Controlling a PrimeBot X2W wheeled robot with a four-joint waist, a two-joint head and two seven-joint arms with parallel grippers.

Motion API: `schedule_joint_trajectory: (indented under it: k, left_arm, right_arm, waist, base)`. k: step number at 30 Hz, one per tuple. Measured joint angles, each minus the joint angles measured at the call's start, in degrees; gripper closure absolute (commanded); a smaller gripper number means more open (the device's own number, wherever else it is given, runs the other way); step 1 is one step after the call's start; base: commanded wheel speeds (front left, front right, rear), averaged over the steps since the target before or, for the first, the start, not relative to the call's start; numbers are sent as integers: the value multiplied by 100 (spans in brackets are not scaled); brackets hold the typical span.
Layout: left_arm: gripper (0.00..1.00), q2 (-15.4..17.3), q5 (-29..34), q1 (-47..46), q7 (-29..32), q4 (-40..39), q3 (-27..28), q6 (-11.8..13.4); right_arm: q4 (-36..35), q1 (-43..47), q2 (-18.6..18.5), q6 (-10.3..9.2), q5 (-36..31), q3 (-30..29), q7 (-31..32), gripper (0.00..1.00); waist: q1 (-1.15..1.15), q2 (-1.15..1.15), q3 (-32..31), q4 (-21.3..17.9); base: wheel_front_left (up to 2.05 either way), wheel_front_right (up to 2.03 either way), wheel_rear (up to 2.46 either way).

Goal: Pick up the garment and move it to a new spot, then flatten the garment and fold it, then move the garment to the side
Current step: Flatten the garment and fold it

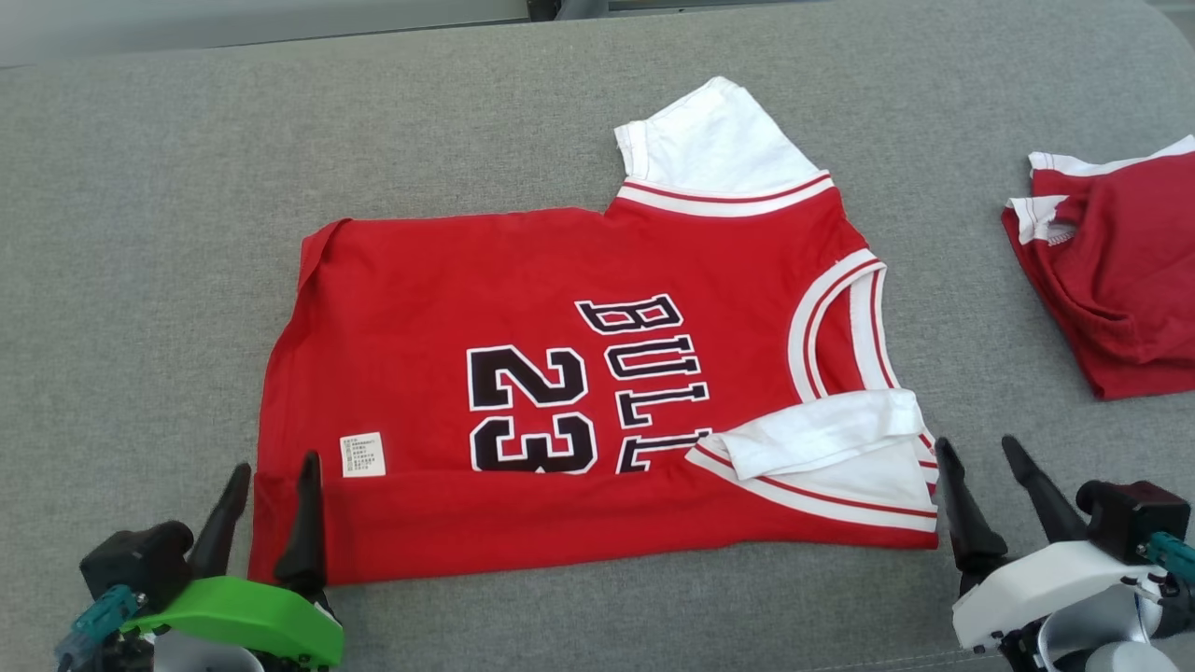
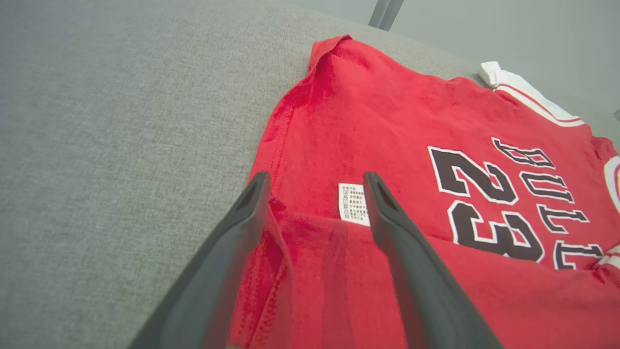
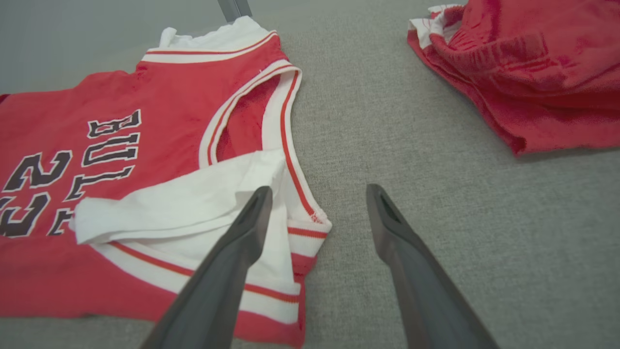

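Now: jersey [image 1: 579,373] lies flat mid-cushion [image 1: 140,233], with its long axis running left to right, hem toward the cushion's left edge, collar toward its right. Near long edge is turned up in a narrow strip. Left gripper [image 1: 277,464], fingers spread and empty, straddles the near left hem corner. Right gripper [image 1: 977,442], also spread and empty, sits just beside the near right shoulder corner. Each arm is nearest its own end. Next fold likely runs toward the far edge.
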Motion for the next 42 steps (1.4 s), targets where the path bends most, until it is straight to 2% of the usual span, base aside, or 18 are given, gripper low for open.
schedule_joint_trajectory:
  k: [4,7,18,21,23,24,25,28,36,38,39,42]
  left_arm:
    - [0,-31,277,-283,-715,-11,87,62]
    - [0,24,530,-526,-969,56,94,136]
    - [0,120,726,-1021,-1006,350,-20,178]
    - [0,194,726,-1614,-910,522,-62,56]
    - [0,300,713,-2077,-609,826,-155,-104]
    - [0,488,573,-2659,-56,1483,-232,-350]
    - [0,624,464,-2963,279,1941,-243,-479]
    - [0,856,289,-3269,700,2670,-288,-659]
    - [1,967,118,-3694,692,3426,-491,-810]
    - [75,1010,125,-3785,575,3543,-533,-824]
    - [100,1038,129,-3838,508,3608,-528,-824]
    - [100,1059,126,-3956,342,3719,-538,-826]
  right_arm:
    - [-204,-333,92,-1,-219,-100,-428,0]
    - [-302,-655,76,-1,-367,10,-624,0]
    - [-275,-945,58,-1,-398,238,-650,0]
    - [-294,-1019,65,-1,-382,296,-641,0]
    - [-303,-1126,66,-1,-378,388,-631,0]
    - [-283,-1289,77,-1,-330,582,-625,0]
    - [-224,-1384,75,-1,-293,705,-642,0]
    - [-38,-1517,105,-1,-212,909,-731,0]
    - [234,-1629,120,-1,-103,979,-840,0]
    - [272,-1652,98,-1,-85,967,-855,0]
    - [291,-1679,79,-1,-79,962,-854,0]
    - [363,-1912,-5,-1,5,903,-851,0]
  waist:
    - [0,0,-9,-66]
    - [0,0,-21,-117]
    - [0,0,-51,-110]
    - [0,0,33,-102]
    - [0,0,106,-119]
    - [0,0,192,-219]
    - [0,0,243,-317]
    - [0,0,334,-545]
    - [0,0,560,-785]
    - [0,0,594,-804]
    - [0,0,608,-809]
    - [0,0,641,-813]
  base:
    - [0,0,0]
    - [0,0,0]
    - [0,0,0]
    - [0,0,0]
    - [0,0,0]
    - [0,0,0]
    - [0,0,0]
    - [0,0,0]
    - [0,0,0]
    - [0,0,0]
    - [0,0,0]
    - [0,0,0]
